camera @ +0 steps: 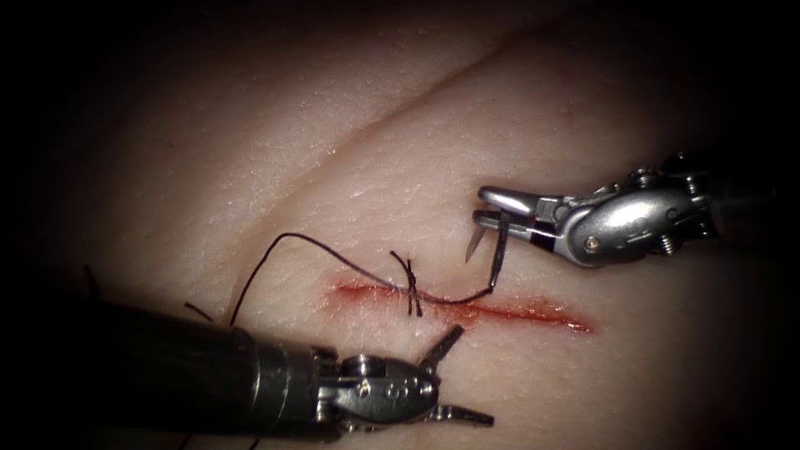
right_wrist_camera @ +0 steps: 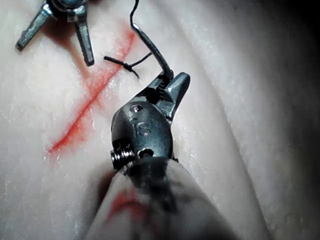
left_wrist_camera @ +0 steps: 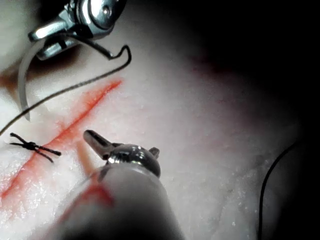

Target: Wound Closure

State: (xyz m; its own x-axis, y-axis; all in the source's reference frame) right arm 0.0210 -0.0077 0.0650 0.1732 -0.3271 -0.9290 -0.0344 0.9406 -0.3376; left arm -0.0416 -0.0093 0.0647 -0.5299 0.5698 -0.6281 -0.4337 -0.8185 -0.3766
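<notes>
Surgical training bench, probably a lab, pale tissue [camera: 333,125] slab under endoscope spotlight, dark surround, wristed tool [camera: 454,379]

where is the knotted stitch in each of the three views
Endoscope view: the knotted stitch sits on the cut, left of the needle that the right tool holds above the tissue.
Left wrist view: the stitch lies across the red line, beside the left tool, whose fingers are open and hold nothing.
Right wrist view: the stitch lies between both tools.
Shared landmark: the cut.
</notes>
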